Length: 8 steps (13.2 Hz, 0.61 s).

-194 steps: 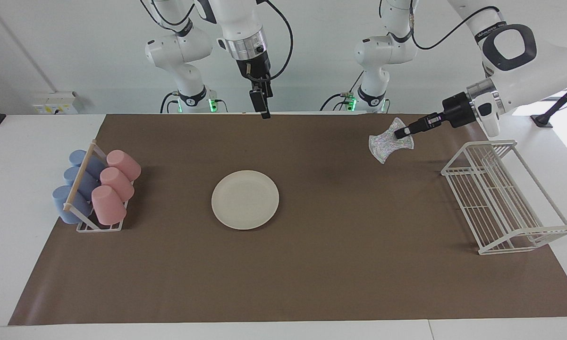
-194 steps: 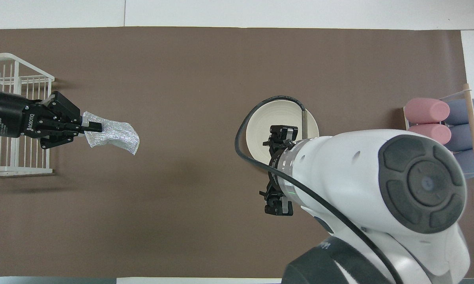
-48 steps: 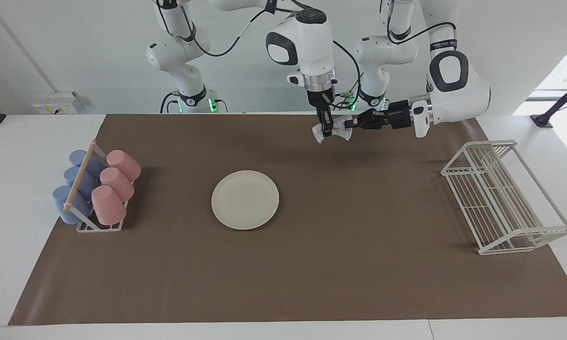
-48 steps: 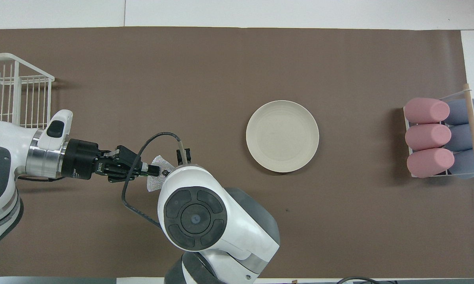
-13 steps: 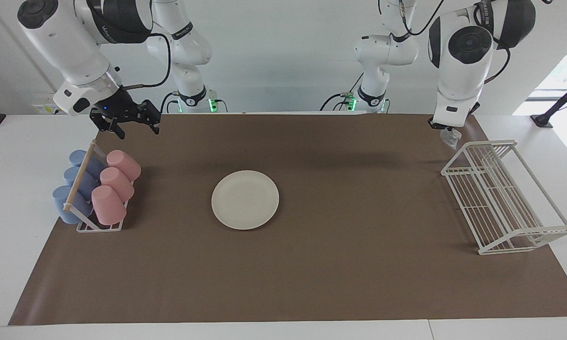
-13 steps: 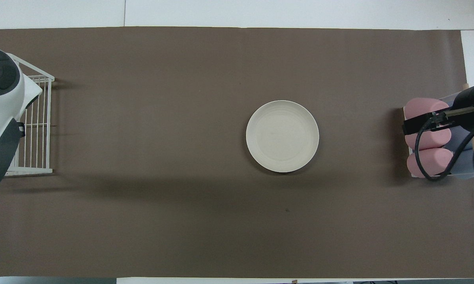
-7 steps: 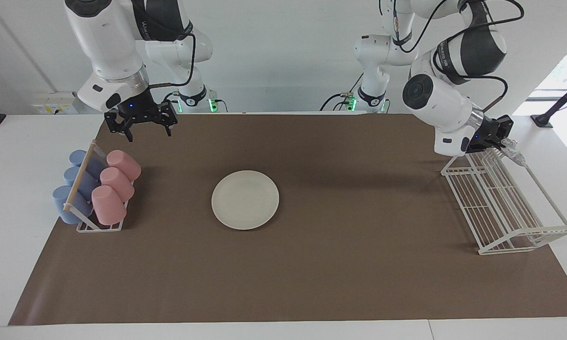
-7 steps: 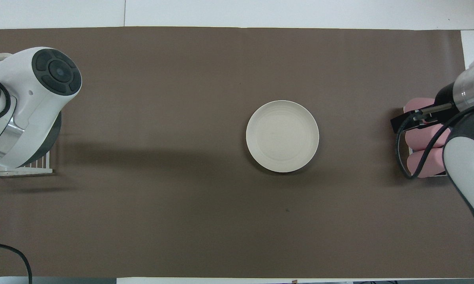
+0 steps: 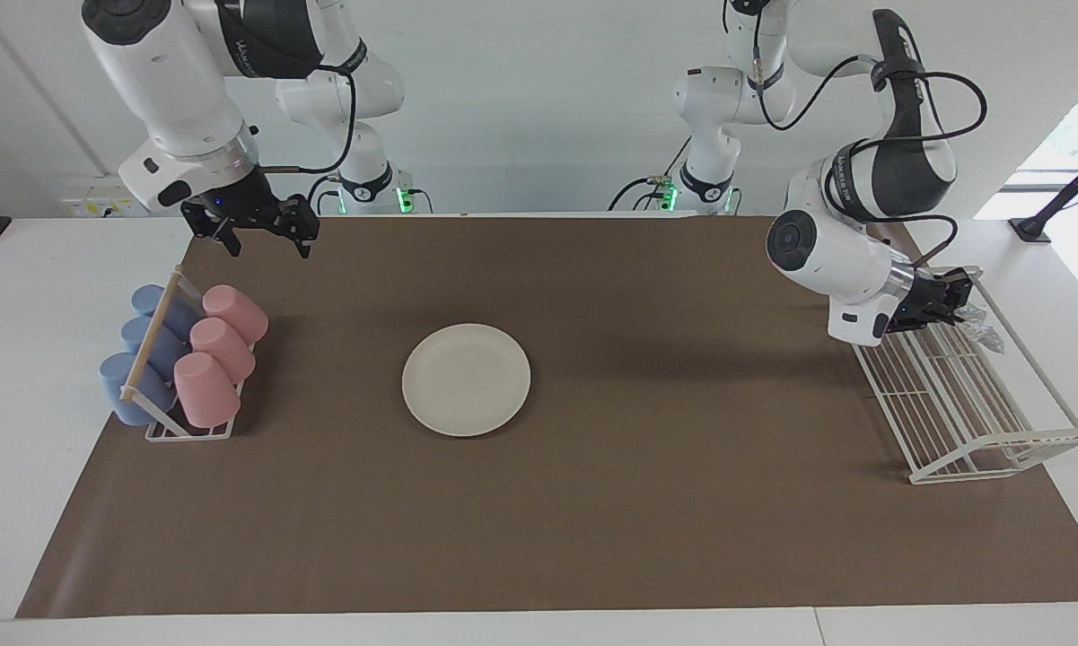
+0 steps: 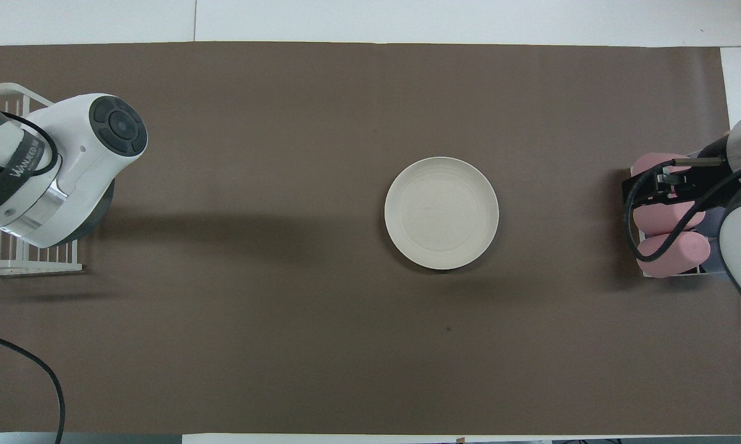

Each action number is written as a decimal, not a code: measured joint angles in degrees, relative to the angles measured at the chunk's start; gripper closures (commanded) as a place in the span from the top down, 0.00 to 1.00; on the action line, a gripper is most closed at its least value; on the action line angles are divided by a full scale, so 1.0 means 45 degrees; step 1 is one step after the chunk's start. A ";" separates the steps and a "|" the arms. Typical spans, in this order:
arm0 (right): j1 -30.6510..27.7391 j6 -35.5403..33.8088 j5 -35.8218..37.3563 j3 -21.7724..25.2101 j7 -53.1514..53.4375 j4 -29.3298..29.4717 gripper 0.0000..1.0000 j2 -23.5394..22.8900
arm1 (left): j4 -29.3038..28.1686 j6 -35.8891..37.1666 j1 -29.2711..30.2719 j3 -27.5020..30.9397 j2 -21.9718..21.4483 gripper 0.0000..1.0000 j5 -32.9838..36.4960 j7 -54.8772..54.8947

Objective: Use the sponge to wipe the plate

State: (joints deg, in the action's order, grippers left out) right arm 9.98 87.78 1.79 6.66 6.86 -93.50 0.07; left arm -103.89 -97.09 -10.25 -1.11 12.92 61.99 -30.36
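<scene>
The sponge [image 9: 977, 321], clamped in the left gripper [image 9: 959, 305], has been carried over the wire rack [image 9: 978, 422], well apart from the plate [image 9: 466, 379]. The right gripper [image 9: 260, 235], fingers apart, is held near the cups [image 9: 206, 354]; wiping is judged not begun.

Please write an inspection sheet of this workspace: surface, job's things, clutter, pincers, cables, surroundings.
Surface: brown mat on a white table.
Job's things: plate at mid-mat, bare; sponge in left pincer, over the wire rack.
Clutter: pink and blue cups in a holder at the right arm's end.
Pincers: left shut on sponge; right pincer open, over the mat near the cups.
Cables: black, along both arms.
Surroundings: white wall, socket box.
</scene>
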 measured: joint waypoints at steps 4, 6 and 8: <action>-0.0029 -0.0015 -0.0001 0.0331 -0.0354 -0.0228 1.00 0.0079 | -0.0124 -0.0099 -0.0006 -0.0093 0.0200 0.00 0.0007 -0.0884; -0.0236 0.0203 -0.0001 0.0810 -0.1255 -0.0273 1.00 0.0083 | -0.0212 -0.0251 -0.0007 -0.0101 0.0200 0.00 -0.0007 -0.1264; -0.0354 0.0275 -0.0001 0.1270 -0.2025 -0.0273 1.00 0.0088 | -0.0244 -0.0270 -0.0007 -0.0102 0.0200 0.00 -0.0007 -0.1365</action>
State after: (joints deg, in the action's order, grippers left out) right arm 8.39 89.02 1.78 12.38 -2.25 -94.72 0.46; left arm -104.99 -98.30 -10.28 -1.57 13.81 61.96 -36.51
